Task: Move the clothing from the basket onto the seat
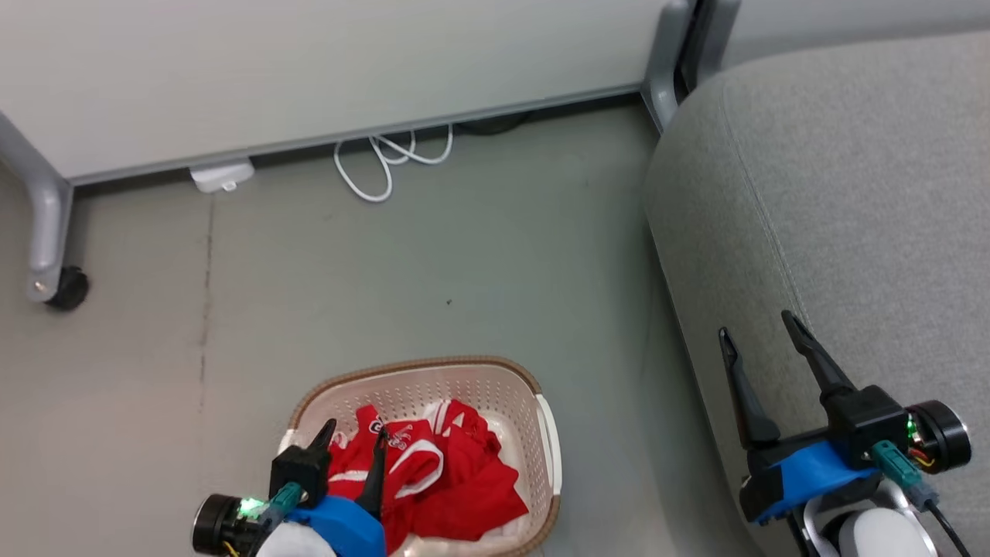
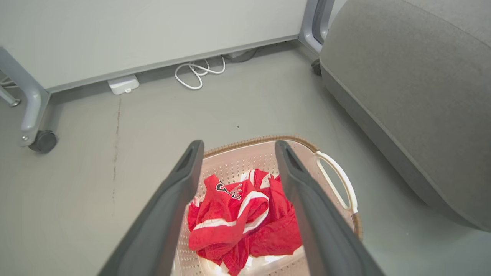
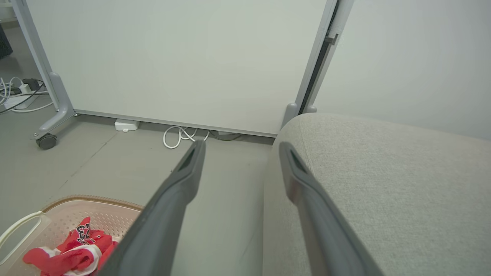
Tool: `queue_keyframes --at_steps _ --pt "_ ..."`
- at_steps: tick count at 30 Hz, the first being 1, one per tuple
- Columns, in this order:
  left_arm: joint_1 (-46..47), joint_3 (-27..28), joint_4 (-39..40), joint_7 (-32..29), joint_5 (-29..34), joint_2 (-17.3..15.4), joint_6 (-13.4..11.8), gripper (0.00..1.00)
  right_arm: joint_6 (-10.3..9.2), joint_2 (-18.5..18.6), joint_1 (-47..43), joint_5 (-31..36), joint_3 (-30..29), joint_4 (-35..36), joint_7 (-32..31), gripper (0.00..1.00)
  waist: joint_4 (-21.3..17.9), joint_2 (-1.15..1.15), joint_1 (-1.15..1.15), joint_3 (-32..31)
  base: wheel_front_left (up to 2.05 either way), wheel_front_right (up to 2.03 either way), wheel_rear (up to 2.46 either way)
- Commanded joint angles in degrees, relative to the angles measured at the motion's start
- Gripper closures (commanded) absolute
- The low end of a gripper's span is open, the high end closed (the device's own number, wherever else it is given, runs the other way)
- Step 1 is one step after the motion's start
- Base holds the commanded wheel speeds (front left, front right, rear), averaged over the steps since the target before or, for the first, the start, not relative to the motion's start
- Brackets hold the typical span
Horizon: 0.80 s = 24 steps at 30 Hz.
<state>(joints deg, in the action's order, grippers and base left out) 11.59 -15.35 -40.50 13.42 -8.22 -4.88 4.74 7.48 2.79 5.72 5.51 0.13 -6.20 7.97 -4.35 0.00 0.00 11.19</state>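
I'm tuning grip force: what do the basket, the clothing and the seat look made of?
The basket: seemingly matte cream plastic, with perforated walls and a brown woven-look rim. The clothing: thin red fabric, probably synthetic, crumpling in soft folds. The seat: matte grey woven upholstery, grainy texture, stitched seam.

basket [image 1: 541, 433]: perforated plastic, woven-look rim | jerseys [image 1: 456, 480]: smooth red cloth | sofa [image 1: 851, 193]: matt grey fabric | floor [image 1: 348, 286]: smooth, matt

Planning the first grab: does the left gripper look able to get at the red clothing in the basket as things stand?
Probably yes. The left gripper hangs open above the basket, and the clothing lies uncovered inside, with nothing between them.
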Motion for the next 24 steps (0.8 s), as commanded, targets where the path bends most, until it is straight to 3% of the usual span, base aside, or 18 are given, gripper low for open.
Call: queue_keyframes --at_steps 1,13,24 --pt "1.66 -0.24 -0.67 -0.13 0.47 -0.22 0.33 0.0 0.03 0.18 1.1 0.27 0.03 0.38 0.33 0.0 -3.43 0.0 0.0 5.91 0.0 0.0 0.0" --pt "18.01 -6.77 -18.61 -3.06 4.82 -1.67 1.82 0.0 0.03 0.14 6.5 -1.57 1.81 3.15 2.2 0.0 -6.13 0.0 0.0 21.93 0.0 0.0 0.0" --pt "27.78 -8.0 -28.27 -6.16 6.22 -3.89 -1.32 0.0 0.02 0.15 9.55 -3.91 4.09 3.69 4.22 0.0 -9.0 0.0 0.0 31.57 0.0 0.0 0.0"
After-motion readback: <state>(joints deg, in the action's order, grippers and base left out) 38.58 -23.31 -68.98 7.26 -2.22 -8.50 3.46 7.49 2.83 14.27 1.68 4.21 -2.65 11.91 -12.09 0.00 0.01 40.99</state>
